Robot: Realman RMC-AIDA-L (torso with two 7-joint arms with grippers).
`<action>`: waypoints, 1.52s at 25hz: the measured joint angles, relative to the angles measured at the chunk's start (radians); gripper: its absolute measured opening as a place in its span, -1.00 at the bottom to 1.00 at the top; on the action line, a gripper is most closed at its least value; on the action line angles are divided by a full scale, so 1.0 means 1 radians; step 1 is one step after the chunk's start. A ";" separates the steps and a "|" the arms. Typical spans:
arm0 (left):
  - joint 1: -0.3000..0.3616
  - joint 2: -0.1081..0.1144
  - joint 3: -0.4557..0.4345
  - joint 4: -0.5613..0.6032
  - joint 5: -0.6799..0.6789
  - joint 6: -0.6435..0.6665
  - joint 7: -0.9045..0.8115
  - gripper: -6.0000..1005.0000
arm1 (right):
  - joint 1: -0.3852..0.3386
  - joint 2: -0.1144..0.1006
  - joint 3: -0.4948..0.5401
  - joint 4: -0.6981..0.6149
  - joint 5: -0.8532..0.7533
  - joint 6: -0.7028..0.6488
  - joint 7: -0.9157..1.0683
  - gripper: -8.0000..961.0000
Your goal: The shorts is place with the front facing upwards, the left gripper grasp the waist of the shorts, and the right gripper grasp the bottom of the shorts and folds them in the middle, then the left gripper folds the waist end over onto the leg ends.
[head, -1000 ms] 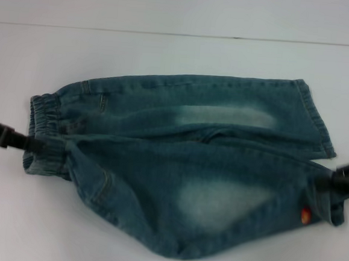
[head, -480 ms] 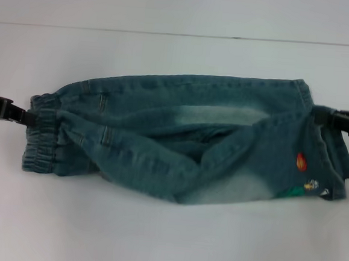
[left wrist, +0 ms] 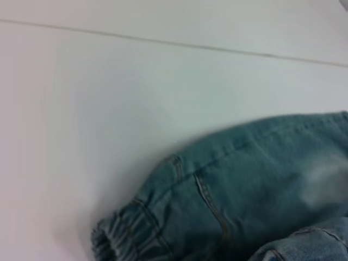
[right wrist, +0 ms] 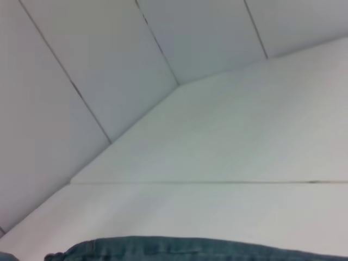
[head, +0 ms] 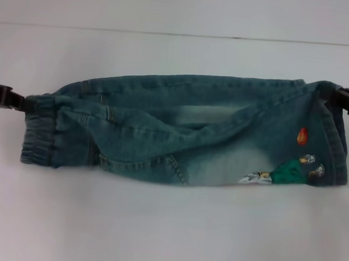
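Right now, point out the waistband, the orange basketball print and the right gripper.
waist of the shorts (head: 39, 131), head view, gathered elastic band.
orange basketball print (head: 302, 136), head view, middle of print.
right gripper (head: 341, 96), head view, tip at the hem.

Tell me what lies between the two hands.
Head view: only the shorts, stretched lengthwise from the left hand at the waist to the right hand at the hem.

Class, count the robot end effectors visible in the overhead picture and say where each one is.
2. The left end effector is at the waist of the shorts; the right end effector is at the leg hem.
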 joint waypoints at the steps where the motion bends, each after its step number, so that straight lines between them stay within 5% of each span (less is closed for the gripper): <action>1: 0.000 0.001 -0.007 -0.002 -0.001 -0.008 -0.002 -0.94 | 0.000 0.001 0.002 0.001 0.003 0.008 -0.008 -0.91; 22: 0.002 0.000 -0.016 -0.034 -0.001 -0.182 0.000 -0.94 | 0.058 0.055 -0.006 0.044 0.095 0.318 -0.220 -0.91; 38: 0.003 -0.009 0.019 -0.068 0.006 -0.274 0.001 -0.94 | 0.139 0.097 -0.127 0.057 0.098 0.530 -0.250 -0.91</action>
